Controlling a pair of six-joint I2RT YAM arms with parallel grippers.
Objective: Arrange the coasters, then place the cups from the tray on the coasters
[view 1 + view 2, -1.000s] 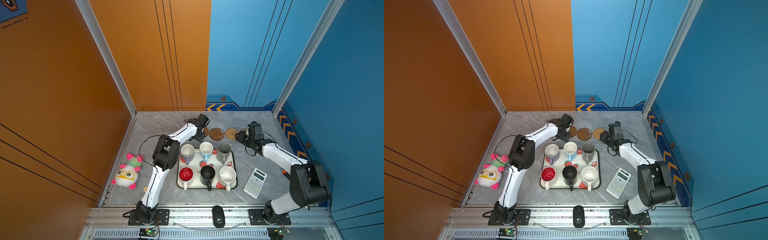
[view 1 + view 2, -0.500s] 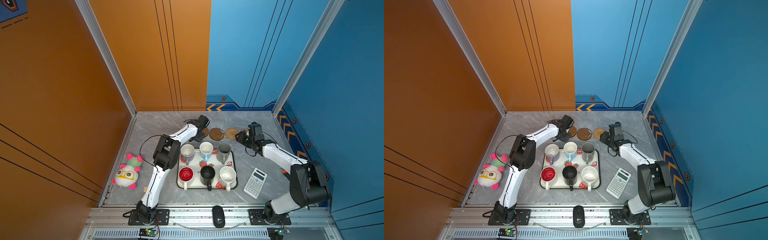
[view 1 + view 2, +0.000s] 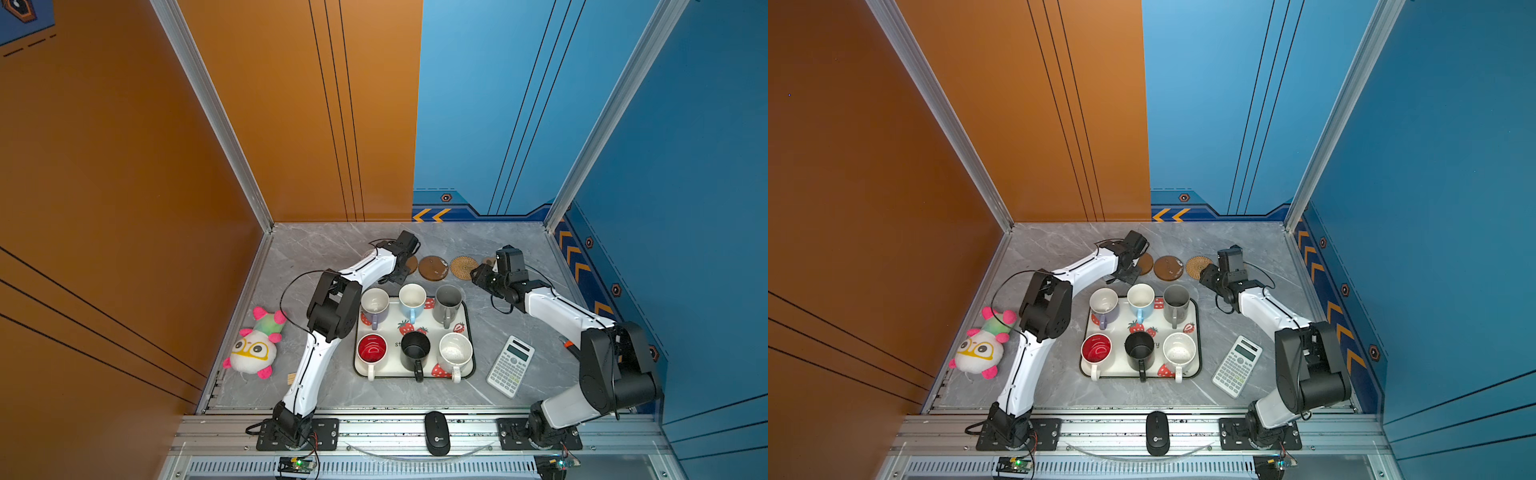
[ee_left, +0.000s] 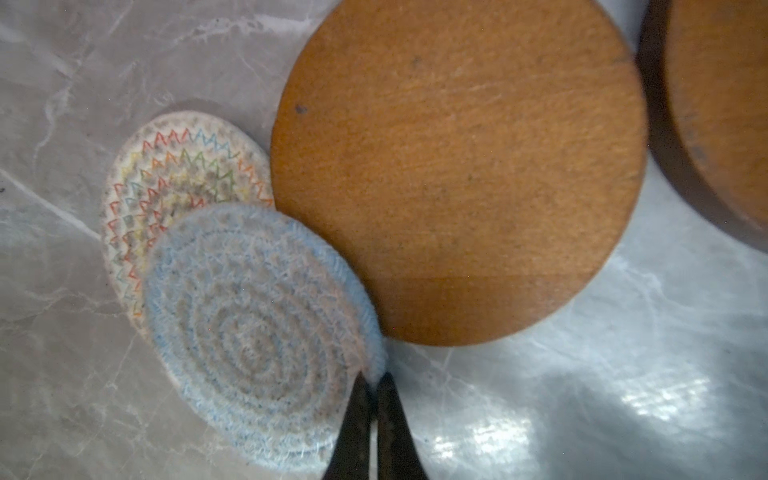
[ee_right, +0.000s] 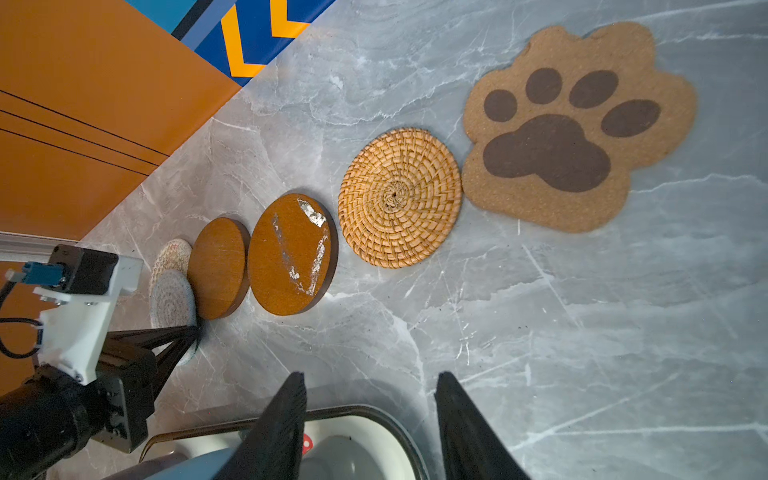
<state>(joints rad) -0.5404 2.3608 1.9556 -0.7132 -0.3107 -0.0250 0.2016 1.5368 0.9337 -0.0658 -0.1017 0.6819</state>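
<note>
In the left wrist view my left gripper (image 4: 375, 380) is shut on the rim of the grey-blue woven coaster (image 4: 257, 332). That coaster overlaps the cream woven coaster (image 4: 166, 174) and touches a wooden disc (image 4: 457, 174). The right wrist view shows the row running on: a second wooden disc (image 5: 291, 253), the rattan coaster (image 5: 399, 195), the paw-shaped coaster (image 5: 582, 124). My right gripper (image 5: 370, 386) hangs open and empty over the tray's far right corner. The tray (image 3: 392, 365) holds the lavender (image 3: 375, 302), light blue (image 3: 412, 297), grey (image 3: 448, 300), red-inside (image 3: 371, 350), black (image 3: 415, 348) and speckled (image 3: 456, 352) cups.
A plush toy (image 3: 255, 345) lies left of the left arm. A calculator (image 3: 510, 365) sits right of the tray. A black mouse (image 3: 436, 432) rests on the front rail. Orange and blue walls enclose the table on three sides.
The left gripper's jaws have closed onto the grey-blue coaster's edge. The right arm has not moved.
</note>
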